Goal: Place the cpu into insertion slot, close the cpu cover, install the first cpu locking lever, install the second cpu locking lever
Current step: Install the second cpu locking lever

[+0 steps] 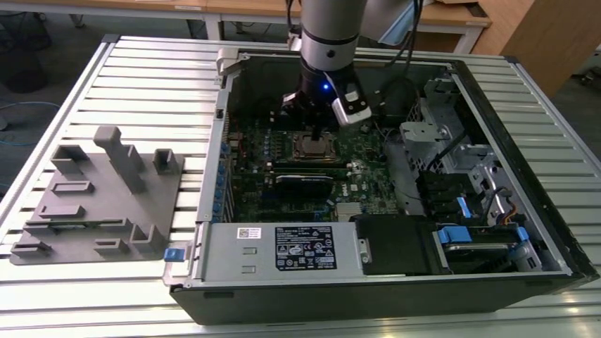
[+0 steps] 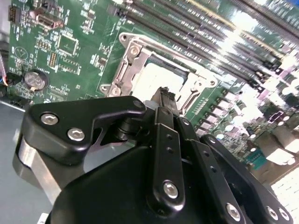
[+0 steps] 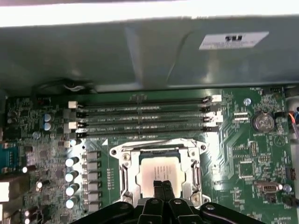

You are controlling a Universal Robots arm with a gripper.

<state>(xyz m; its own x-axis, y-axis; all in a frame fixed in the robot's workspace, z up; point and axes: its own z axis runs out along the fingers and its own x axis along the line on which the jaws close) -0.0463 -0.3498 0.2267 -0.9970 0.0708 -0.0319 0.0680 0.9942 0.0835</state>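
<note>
Black gripper [image 3: 162, 185] fills the near view, fingers pressed together, tips right over the cpu [image 3: 160, 169]. That chip sits flat in the insertion slot [image 3: 132, 179], with the cpu cover [image 3: 156, 146] framing it. Around it lies the green motherboard [image 1: 253, 190] inside the open computer case [image 1: 526, 176].

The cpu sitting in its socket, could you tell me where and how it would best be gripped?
Probably from straight above, by two opposite edges. The cpu lies flat in the insertion slot, ringed by the metal frame, so no side approach looks open. Its bare top offers nothing to pinch. The gripper hangs right over it.
</note>
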